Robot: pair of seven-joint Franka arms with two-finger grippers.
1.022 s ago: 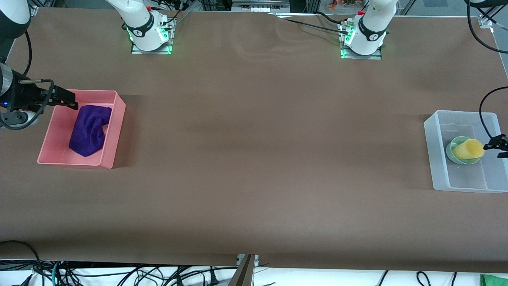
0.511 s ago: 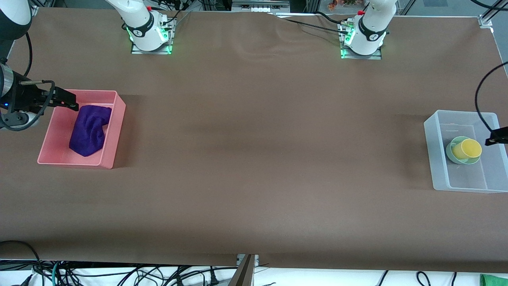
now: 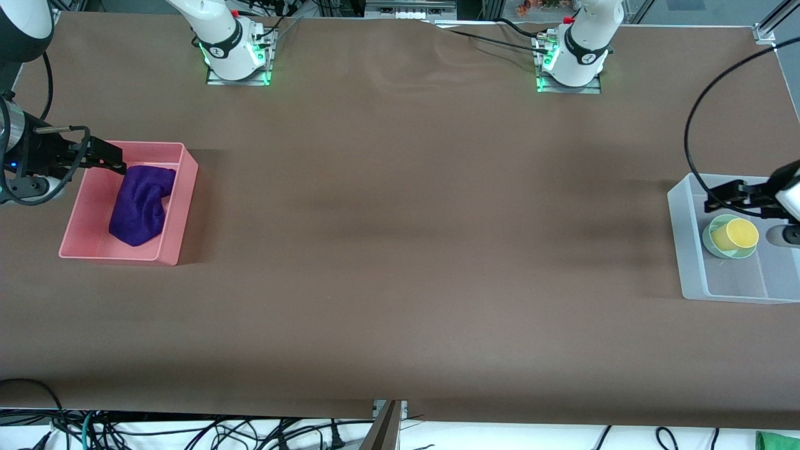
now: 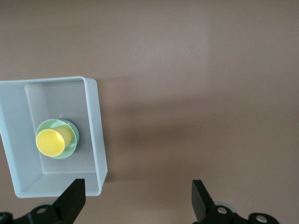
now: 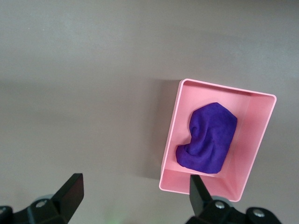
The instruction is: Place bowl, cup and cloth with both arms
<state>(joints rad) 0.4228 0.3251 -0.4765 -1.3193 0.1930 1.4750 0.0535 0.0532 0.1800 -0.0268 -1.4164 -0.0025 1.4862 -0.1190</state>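
The purple cloth (image 3: 140, 203) lies crumpled in the pink bin (image 3: 187, 187) at the right arm's end of the table; it also shows in the right wrist view (image 5: 210, 137). The yellow cup (image 3: 737, 235) stands in the mint-green bowl (image 3: 707, 239) inside a translucent bin (image 3: 684, 250) at the left arm's end. The cup (image 4: 50, 142) and the bowl (image 4: 73, 135) also show in the left wrist view. My right gripper (image 3: 119, 160) (image 5: 135, 193) is open and empty, above the pink bin's rim. My left gripper (image 3: 712, 199) (image 4: 138, 200) is open and empty, above the translucent bin.
The brown table (image 3: 406, 219) stretches bare between the two bins. The arm bases (image 3: 237, 53) (image 3: 572, 59) stand along the edge farthest from the front camera. A black cable (image 3: 694, 119) loops above the translucent bin.
The yellow cup went from leaning on the bowl to standing upright in it. My left gripper swung back over the translucent bin. My right gripper barely moved.
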